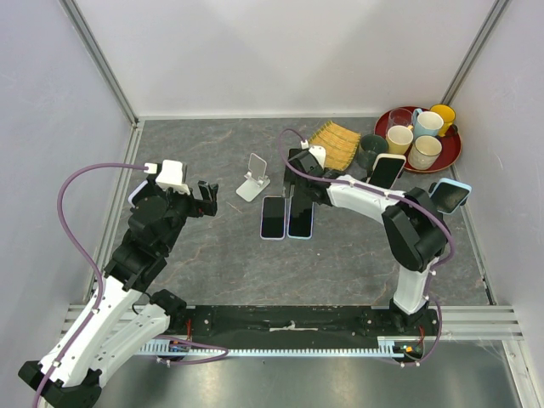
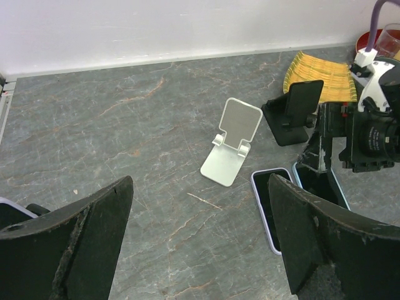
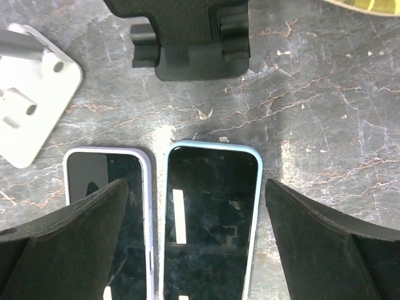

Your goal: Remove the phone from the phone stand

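Beneath the right jaws, spread wide to free it, the blue-cased black phone (image 3: 211,219) lies flat on the grey marbled table (image 3: 325,125) (off the black plastic stand (image 3: 187,34)); left jaws gape empty.

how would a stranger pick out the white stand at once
From the red tray at the far right, go left past the yellow mat to the purple phone and blue phone lying flat mid-table. Just beyond the purple phone is the white stand, empty. It is white; the black stand to its right is not.
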### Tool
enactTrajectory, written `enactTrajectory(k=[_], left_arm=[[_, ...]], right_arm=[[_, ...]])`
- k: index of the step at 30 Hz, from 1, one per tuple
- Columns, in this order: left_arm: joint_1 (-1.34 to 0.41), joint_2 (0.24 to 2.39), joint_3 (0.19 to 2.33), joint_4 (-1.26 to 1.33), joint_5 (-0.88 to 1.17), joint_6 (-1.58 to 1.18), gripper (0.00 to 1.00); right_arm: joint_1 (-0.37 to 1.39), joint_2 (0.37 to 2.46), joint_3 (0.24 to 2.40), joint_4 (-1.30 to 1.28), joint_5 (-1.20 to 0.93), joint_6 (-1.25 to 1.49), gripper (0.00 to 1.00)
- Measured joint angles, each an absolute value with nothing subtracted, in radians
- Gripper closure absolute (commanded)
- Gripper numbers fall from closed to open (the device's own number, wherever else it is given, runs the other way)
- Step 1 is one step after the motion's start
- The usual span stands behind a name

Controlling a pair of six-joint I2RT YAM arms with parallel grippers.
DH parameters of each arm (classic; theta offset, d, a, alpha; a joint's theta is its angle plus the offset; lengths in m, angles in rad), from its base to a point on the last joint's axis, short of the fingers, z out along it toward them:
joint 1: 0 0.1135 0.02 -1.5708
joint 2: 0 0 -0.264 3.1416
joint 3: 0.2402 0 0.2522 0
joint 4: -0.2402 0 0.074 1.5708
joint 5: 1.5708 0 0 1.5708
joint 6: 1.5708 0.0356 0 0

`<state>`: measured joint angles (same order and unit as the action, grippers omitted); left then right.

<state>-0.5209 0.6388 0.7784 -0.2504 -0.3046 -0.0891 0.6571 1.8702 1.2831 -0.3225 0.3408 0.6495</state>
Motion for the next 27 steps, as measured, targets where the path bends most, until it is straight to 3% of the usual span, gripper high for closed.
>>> enactTrajectory(k=[8,19,27], left_arm=[[-0.521,0.640,0.778,-0.250,-0.305,-0.089,0.05],[-0.506,0.690,0.778,-0.251,-0.360,-0.089,0.04],[-0.392,0.753,0.801,-0.354,-0.418,-0.149,0.04]], right_arm=[[0.657,1.782,1.256,-0.304,0.326,0.616,0.02],[0.657,1.361,1.058,-0.106,0.315,0.461,0.02],[0.657,1.248,0.877,-0.043,0.275,0.403,0.02]])
